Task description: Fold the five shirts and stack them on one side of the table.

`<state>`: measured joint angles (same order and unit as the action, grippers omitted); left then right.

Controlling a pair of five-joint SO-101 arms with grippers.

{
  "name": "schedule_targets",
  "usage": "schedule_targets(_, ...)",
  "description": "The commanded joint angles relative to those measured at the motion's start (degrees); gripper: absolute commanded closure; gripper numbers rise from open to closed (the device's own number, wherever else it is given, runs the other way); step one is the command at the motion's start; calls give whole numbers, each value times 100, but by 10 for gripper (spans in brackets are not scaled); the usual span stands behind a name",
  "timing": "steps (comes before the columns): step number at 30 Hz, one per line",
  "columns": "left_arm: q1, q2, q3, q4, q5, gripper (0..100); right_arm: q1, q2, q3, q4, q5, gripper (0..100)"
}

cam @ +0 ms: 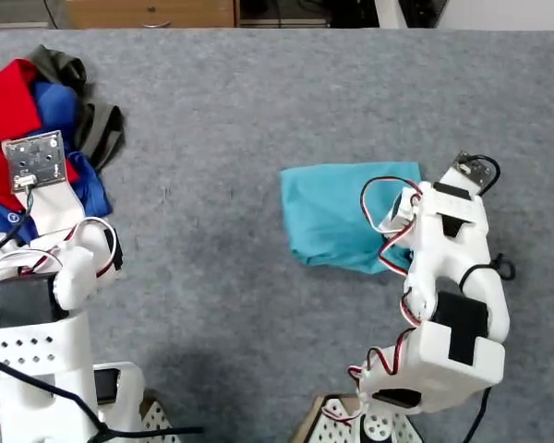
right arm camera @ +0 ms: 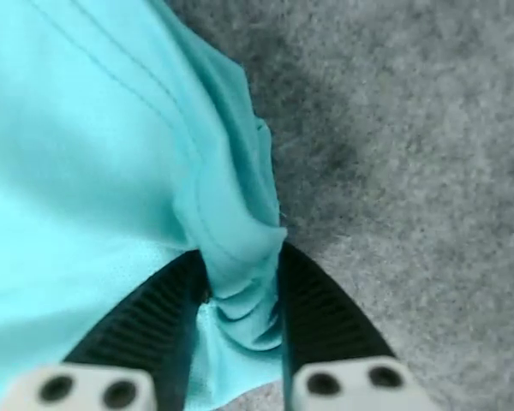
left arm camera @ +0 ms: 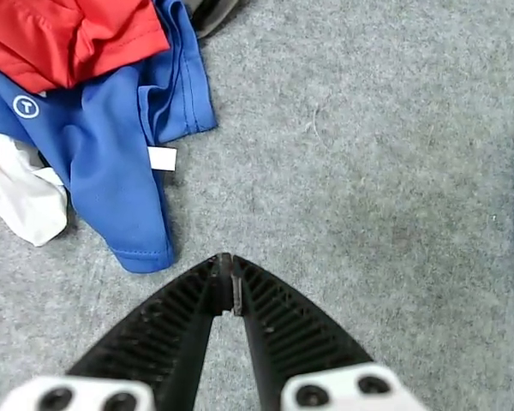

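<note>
The right gripper bites a bunched edge of the turquoise knit shirt. To fold well, I judge it should lift that edge low, carry it flat across the panel and release only once the layers align. Its jaws stand narrowly apart, clamped on the cloth. The left gripper has its jaws pressed together, empty, over the grey felt table. The turquoise shirt lies at 3 o'clock from table centre. The crumpled blue jersey shirt and red shirt are heaped at 10 o'clock.
</note>
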<state>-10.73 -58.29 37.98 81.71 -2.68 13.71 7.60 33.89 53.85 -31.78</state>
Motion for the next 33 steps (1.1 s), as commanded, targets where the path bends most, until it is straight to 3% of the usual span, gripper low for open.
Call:
schedule_targets(1, -53, -22, -26, 0, -44, 981, -48, 171, -40, -202, 26, 994)
schedule_targets(6, -53, -22, -26, 9, -44, 981, 312, -470, -31, 53, 431, 994)
schedule_targets(12, -53, -22, -26, -9, -44, 981, 1446, -1543, 4, 202, 1152, 994)
schedule_targets(17, -53, -22, -26, -9, -44, 981, 2290, -2132, -4, 941, 1802, 994)
schedule_targets(26, -44, -22, -53, -18, -44, 981, 4286, -2448, 4, 1530, 3437, 994)
schedule_targets(33, -35, -22, -70, -18, -44, 981, 5305, -2475, 4, 1802, 4448, 994)
